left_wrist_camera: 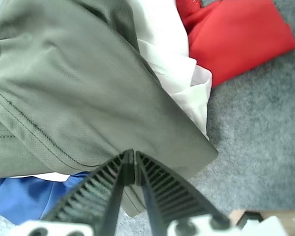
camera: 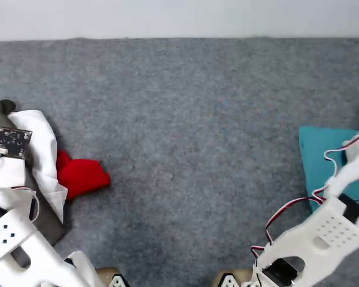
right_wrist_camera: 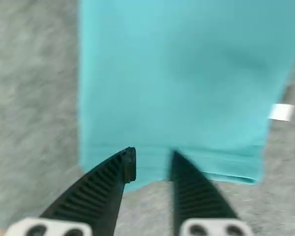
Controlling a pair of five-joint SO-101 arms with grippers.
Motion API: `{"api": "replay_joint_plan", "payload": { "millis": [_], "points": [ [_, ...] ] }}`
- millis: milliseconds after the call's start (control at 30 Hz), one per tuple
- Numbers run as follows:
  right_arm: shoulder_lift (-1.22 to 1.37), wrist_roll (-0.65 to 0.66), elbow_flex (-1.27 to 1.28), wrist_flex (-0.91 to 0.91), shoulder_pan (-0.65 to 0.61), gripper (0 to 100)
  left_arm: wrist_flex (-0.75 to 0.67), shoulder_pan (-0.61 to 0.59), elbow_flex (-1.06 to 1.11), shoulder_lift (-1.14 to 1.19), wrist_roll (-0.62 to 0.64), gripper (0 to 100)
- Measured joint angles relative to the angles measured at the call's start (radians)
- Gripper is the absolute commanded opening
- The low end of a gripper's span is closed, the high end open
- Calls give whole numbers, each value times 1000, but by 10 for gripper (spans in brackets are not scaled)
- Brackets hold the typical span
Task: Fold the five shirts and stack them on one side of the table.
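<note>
At the table's left edge lies a loose pile: an olive-grey shirt [left_wrist_camera: 78,93] on top of a white shirt [left_wrist_camera: 172,54], a red shirt [left_wrist_camera: 236,34] and a blue shirt [left_wrist_camera: 19,199]. In the high view the white shirt [camera: 43,140] and red shirt [camera: 81,174] lie beside the left arm. My left gripper [left_wrist_camera: 132,160] is shut, its tips against the olive-grey shirt near its hem; I cannot tell if fabric is pinched. A folded teal shirt [camera: 322,161] lies at the right edge. My right gripper [right_wrist_camera: 152,164] hangs open just over the teal shirt [right_wrist_camera: 177,73] at its hem.
The grey felt tabletop [camera: 197,119] stretches bare between the pile and the teal shirt. A white wall runs along the far edge. A small white label [right_wrist_camera: 281,112] sticks out at the teal shirt's side. The arms' bases stand at the near edge.
</note>
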Motion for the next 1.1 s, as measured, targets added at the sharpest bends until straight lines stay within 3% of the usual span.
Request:
{"api": "replay_joint_plan", "payload": {
  "millis": [367, 600, 833, 1100],
  "points": [
    [227, -86, 17, 25, -58, 9, 14, 0, 0, 0, -25, 19],
    [236, -78, 127, 26, 15, 9, 14, 0, 0, 0, -37, 19],
    [69, -12, 341, 26, 32, 9, 14, 0, 0, 0, -37, 19],
    [-164, -9, 351, 23, 20, 9, 14, 0, 0, 0, -37, 19]
  ]
}}
